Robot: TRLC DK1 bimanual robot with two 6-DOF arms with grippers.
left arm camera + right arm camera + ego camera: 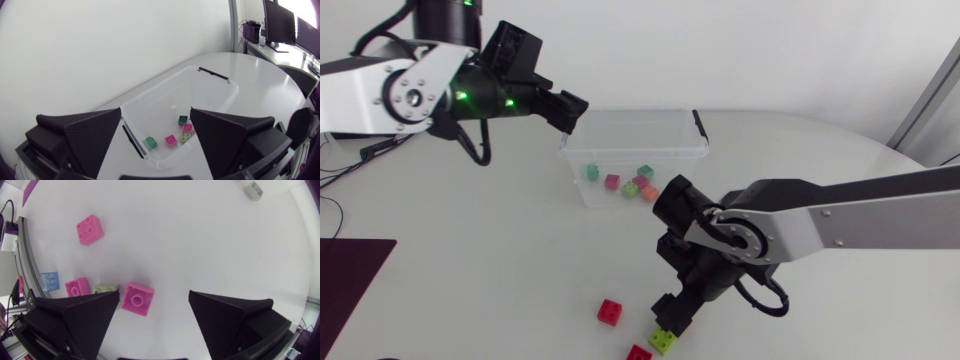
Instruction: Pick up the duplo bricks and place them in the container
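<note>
The table [470,230] is a smooth white top with a low, even sheen. At twelve o'clock on it the container [620,148] is clear, glossy plastic, see-through in its walls, with matt black clips [699,122]. The bricks [612,181] inside it, and the red brick [610,312] and lime brick [663,342] at six o'clock, are smooth hard plastic, faintly shiny. The right arm's link [880,215], at three o'clock, looks like satin silver-grey metal; the left arm's link [350,90], at ten o'clock, is smooth white. The left gripper's fingers [92,135] and the right gripper's fingers [80,312] are matt black — finely grained, not slick.
</note>
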